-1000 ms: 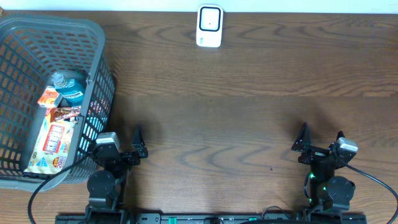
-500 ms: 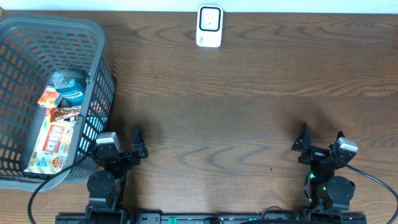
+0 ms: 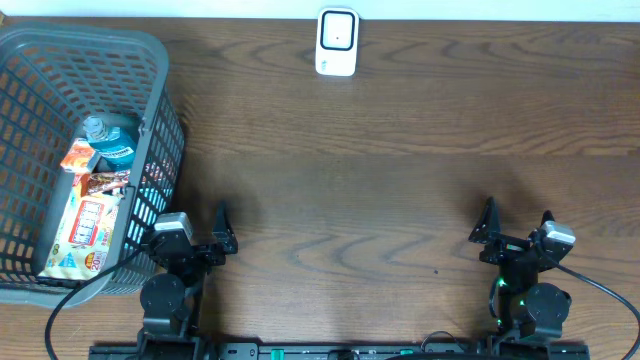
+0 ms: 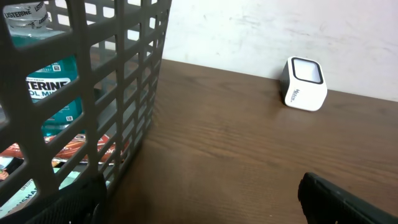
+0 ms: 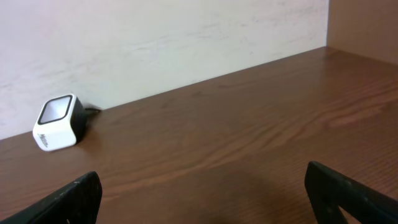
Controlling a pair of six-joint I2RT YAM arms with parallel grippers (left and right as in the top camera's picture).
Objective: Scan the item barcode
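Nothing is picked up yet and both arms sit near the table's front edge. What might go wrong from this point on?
1. The left end effector sits open close beside the basket wall. Lifting over the tall rim, it may snag the mesh or drag the basket.
2. The snack packs lie overlapped beside the mouthwash bottle, so a grasp may catch two items or slip.
3. The scanner stands at the far table edge, so the barcode may end up facing away from its window.

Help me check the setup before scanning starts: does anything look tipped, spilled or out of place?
Nothing stands out. The basket stands upright with its items inside, the scanner sits squarely upright, and nothing is spilled.
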